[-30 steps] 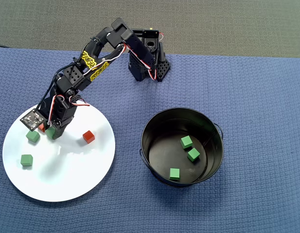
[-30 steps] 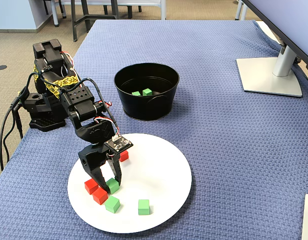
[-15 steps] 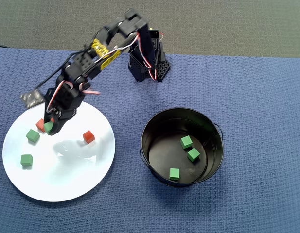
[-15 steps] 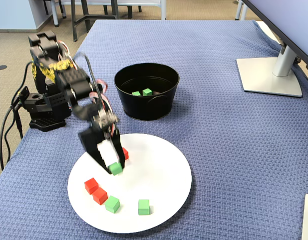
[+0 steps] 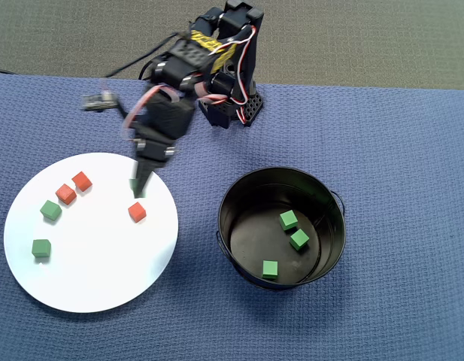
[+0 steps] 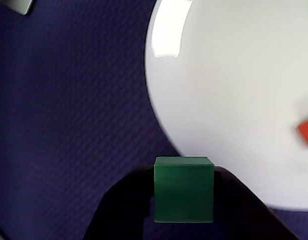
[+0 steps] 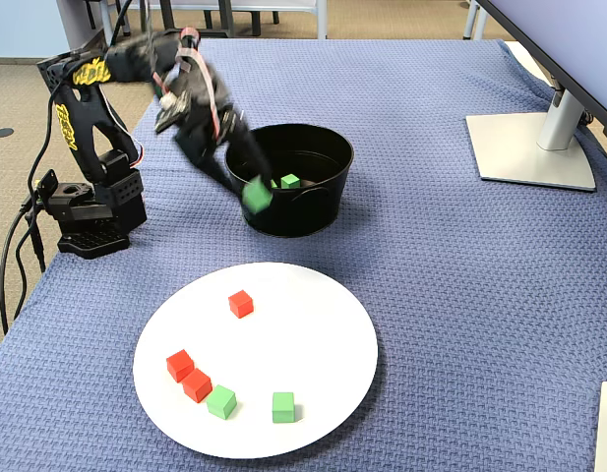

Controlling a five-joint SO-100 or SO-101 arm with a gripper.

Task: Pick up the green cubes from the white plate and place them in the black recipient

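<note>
Blue cloth; bucket with green cubes

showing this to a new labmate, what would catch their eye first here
Probably the gripper lifted off the table, shut on a green cube and swinging between the white plate and the black bucket. Next, the colours: three red cubes and two green ones on the plate, and three green cubes lying in the bucket.

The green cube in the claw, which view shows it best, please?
The wrist view: the held green cube fills the foreground, sharp between the claw's dark fingers. The overhead view barely shows it, and the fixed view shows it small and blurred.
</note>
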